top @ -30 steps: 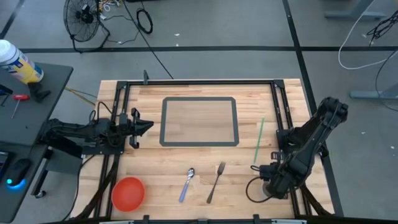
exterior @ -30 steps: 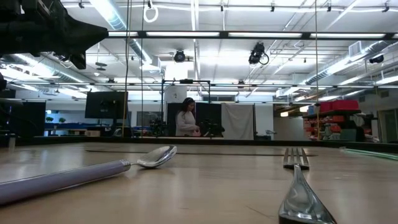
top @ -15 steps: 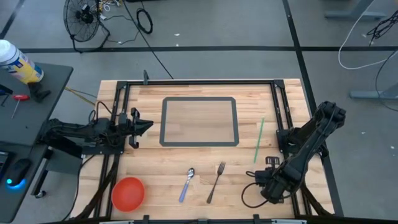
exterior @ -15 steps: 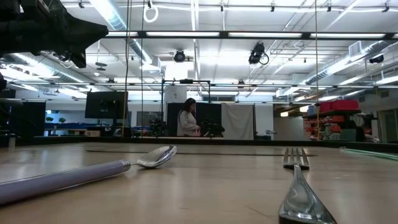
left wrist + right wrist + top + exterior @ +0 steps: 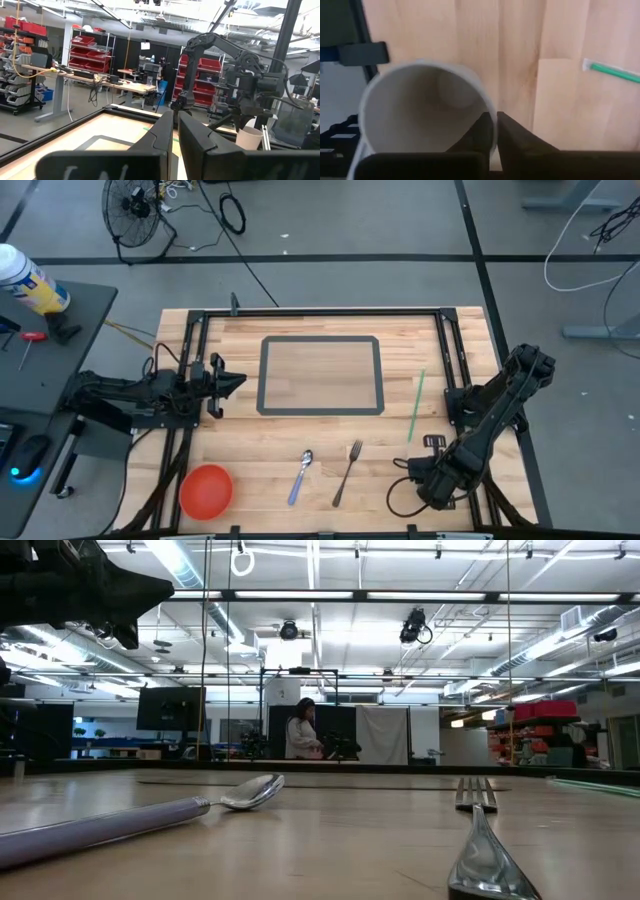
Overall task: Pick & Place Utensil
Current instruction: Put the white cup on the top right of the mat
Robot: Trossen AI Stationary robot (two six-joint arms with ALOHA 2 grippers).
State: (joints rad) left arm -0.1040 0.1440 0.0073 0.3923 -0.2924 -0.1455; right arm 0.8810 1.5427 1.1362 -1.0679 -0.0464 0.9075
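Observation:
A white cup (image 5: 420,110) stands with its mouth up at the table's near right corner, and my right gripper (image 5: 494,120) is shut on it from above. In the high view the right gripper (image 5: 432,480) covers the cup. The left wrist view shows the cup (image 5: 248,138) below that arm. A purple-handled spoon (image 5: 301,476) and a metal fork (image 5: 347,472) lie flat near the front edge. My left gripper (image 5: 238,383) hovers shut at the table's left side, with nothing between its fingers. My right gripper has the cup's rim (image 5: 489,107) between its two fingers, one finger inside the cup and one outside. The fingers point straight down. The cup is upright; whether its base is on the table does not show.
A green straw (image 5: 416,405) lies right of a dark taped rectangle (image 5: 320,375) at the table's middle. A red bowl (image 5: 206,489) sits at the near left corner. Dark frame rails (image 5: 455,350) run along the table's edges.
My right gripper has gone a little toward the table's left and near edges and down over the white cup, which showed beside it before and is now covered in the high view.

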